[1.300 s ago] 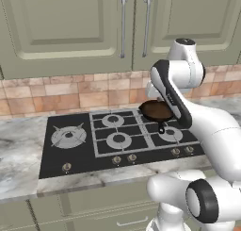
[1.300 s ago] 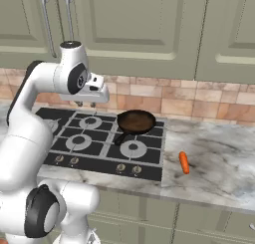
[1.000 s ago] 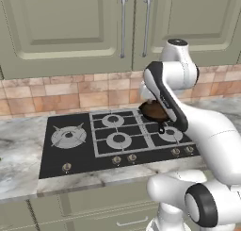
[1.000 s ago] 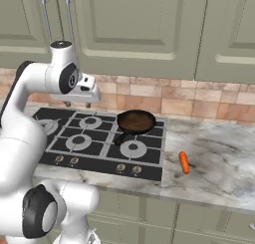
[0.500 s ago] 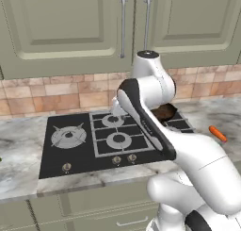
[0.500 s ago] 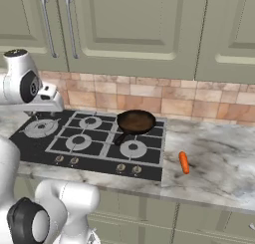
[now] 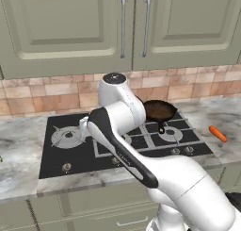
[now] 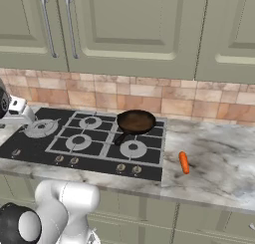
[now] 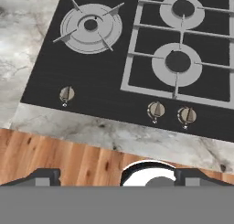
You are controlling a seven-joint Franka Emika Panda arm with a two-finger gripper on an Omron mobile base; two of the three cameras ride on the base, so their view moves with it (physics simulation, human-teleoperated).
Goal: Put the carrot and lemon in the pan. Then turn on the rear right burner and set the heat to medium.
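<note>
Hand (image 9: 117, 175) has swung left over the hob's front edge, fingers apart, empty. Carrot (image 8: 184, 162) remains on the tabletop (image 8: 219, 163); pan (image 8: 135, 122) empty.

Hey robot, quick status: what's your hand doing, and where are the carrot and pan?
Gripper open, empty, above hob's front edge. Carrot on counter, right of hob. Pan on rear right burner, empty.

The arm (image 7: 123, 131) hides part of the pan (image 7: 159, 110) and the hob (image 7: 61, 154).
</note>
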